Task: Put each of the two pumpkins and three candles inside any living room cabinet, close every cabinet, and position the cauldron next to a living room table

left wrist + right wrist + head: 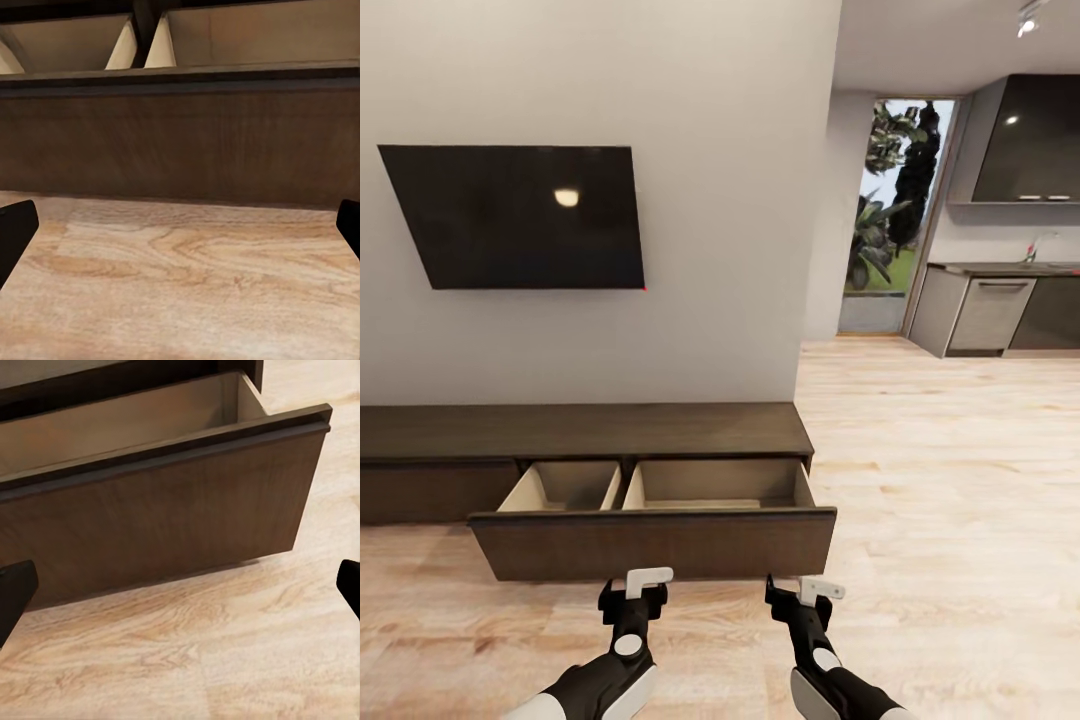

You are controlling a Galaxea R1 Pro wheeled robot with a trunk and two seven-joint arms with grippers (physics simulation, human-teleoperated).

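Your left end effector [638, 590] hovers low over the pale wooden plank floor [960, 480], just in front of the pulled-out drawer, and its fingers are spread wide with nothing between them. Your right end effector [800, 592] sits beside it at the same height, also spread wide and empty. Ahead of you, the long, low dark brown wooden TV cabinet [590, 430] stands against the grey wall. Its wide drawer [652, 540] is out, showing two pale beige compartments. Both wrist views look at the drawer's dark front panel, close up. Above the cabinet hangs a flat black television [520, 215]. Off to your right, grey kitchen units [1000, 310] line the far wall.
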